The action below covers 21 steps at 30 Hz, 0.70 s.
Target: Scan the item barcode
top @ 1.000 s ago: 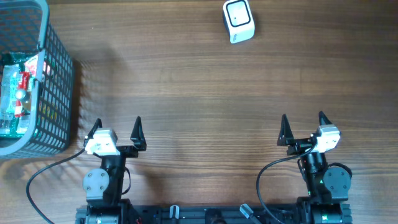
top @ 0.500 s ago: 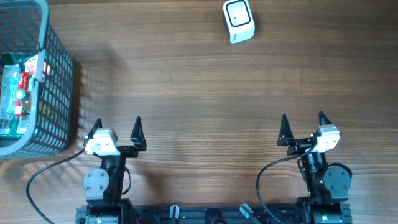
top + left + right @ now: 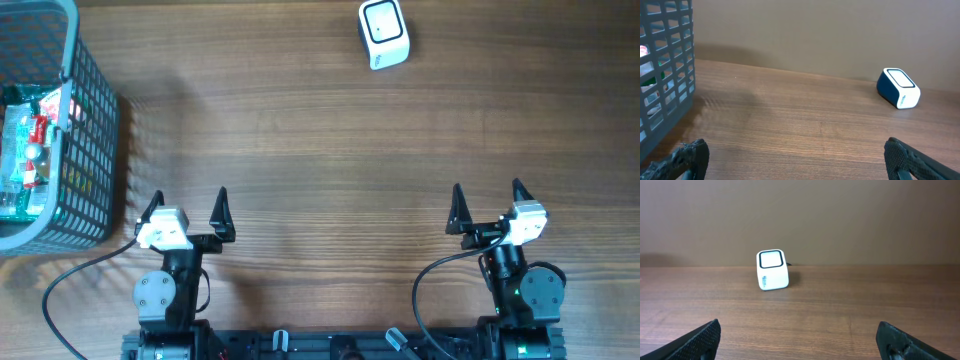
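Note:
A white barcode scanner (image 3: 383, 33) with a dark-framed window stands at the table's far edge; it also shows as the scanner (image 3: 898, 88) and the scanner (image 3: 772, 269) in the wrist views. The item (image 3: 28, 150), a clear packet with red and green print, lies inside a grey mesh basket (image 3: 92, 140) at the far left. My left gripper (image 3: 188, 202) rests near the front edge, right of the basket, open and empty. Wide open too, my right gripper (image 3: 487, 194) sits at the front right with only bare wood between its fingers.
The basket's mesh wall (image 3: 665, 75) rises close on the left in the left wrist view. Wooden tabletop (image 3: 320, 150) stretches between the grippers and the scanner. Black cables (image 3: 70, 290) run by the arm bases at the front edge.

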Available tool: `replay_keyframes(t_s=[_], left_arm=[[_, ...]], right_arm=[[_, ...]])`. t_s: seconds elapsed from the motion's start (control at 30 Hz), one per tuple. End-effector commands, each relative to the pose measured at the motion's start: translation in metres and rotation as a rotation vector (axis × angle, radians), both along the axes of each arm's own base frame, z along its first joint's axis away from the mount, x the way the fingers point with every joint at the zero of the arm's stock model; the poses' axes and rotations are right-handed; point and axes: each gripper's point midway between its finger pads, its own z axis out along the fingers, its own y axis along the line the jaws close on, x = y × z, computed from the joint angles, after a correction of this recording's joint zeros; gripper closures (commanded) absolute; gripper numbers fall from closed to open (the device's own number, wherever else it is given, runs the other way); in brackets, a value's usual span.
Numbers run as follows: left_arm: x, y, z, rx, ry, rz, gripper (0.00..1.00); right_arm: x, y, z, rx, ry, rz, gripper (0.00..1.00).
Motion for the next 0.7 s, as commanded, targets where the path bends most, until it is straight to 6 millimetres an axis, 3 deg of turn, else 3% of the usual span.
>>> replay_keyframes(t_s=[0.0, 0.67], left_arm=[[-0.0003, 0.0019, -0.0021, 0.006, 0.005, 0.011, 0.00], [-0.0001, 0.0051, 0.0000, 0.008, -0.003, 0.030, 0.00]], right_arm=[[0.0000, 0.0012, 0.0000, -0.014, -0.003, 0.008, 0.00], [0.0000, 0.0011, 0.0000, -0.014, -0.003, 0.007, 0.00]])
